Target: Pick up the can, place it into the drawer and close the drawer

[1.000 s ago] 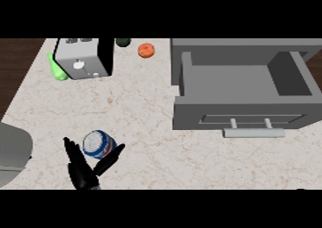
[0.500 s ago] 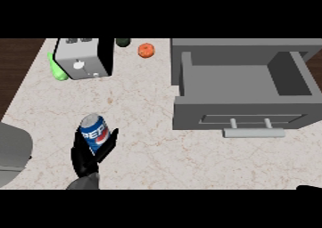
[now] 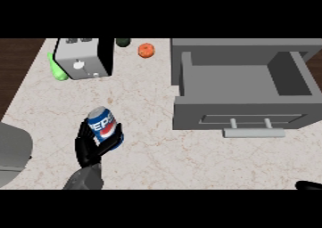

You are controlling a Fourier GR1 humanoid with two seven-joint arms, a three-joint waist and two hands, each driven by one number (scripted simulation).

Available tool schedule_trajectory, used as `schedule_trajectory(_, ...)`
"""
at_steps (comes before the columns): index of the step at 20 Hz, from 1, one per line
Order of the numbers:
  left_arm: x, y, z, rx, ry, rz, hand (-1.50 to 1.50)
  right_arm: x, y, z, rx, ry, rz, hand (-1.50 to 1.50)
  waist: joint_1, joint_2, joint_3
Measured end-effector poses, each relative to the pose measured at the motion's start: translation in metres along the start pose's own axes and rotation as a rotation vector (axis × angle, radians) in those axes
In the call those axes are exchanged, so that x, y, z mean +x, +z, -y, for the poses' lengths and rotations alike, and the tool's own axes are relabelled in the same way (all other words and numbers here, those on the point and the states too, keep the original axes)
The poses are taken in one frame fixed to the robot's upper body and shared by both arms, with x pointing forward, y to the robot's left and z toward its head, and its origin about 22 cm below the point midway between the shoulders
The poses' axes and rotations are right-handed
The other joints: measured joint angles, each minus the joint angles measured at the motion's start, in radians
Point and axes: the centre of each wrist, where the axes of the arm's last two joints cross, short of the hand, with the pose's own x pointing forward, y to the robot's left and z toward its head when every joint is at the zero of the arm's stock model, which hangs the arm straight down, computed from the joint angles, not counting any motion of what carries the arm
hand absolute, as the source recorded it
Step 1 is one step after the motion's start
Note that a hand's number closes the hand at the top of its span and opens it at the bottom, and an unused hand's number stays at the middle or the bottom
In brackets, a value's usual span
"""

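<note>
The left robot hand (image 3: 91,149) is wrapped around the blue can (image 3: 105,130), holding it above the worktop (image 3: 156,151), well left of the open drawer (image 3: 245,87).

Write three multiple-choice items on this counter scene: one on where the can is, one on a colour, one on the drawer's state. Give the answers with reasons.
1. Where is the blue cylindrical soda can?
A. Inside the drawer
B. In the left hand, left of the drawer
C. On top of the toaster

2. What colour is the small round fruit near the counter's far edge?
A. Orange
B. Purple
C. White

3. What state is the grey box-shaped drawer in?
A. Shut flush
B. Removed from the counter
C. Pulled open, nothing seen inside

Answers: 1 B, the black left hand has its fingers curled round the can. 2 A, it shows orange beside the silver toaster. 3 C, its bare grey floor is visible behind the handle.
</note>
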Motion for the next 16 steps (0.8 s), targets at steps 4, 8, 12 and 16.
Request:
schedule_trajectory(4,0.014,-0.020,0.016,-0.103,0.027,0.018,1.50,0.003,0.002,-0.003,0.001,0.001,0.010,-1.50,-0.004,0.001,0.000)
schedule_trajectory(8,0.027,-0.038,0.024,-0.332,0.037,0.014,1.50,-0.001,0.002,-0.006,0.006,0.002,0.011,-1.50,-0.016,0.004,-0.001)
schedule_trajectory(12,0.044,-0.059,0.041,-0.474,0.058,0.021,1.50,0.004,0.001,-0.003,-0.001,0.007,0.015,-1.50,-0.017,0.004,-0.001)
schedule_trajectory(16,0.068,-0.070,0.067,-0.568,0.053,0.021,1.50,0.002,0.001,-0.002,-0.008,0.017,0.018,-1.50,-0.009,0.002,-0.001)
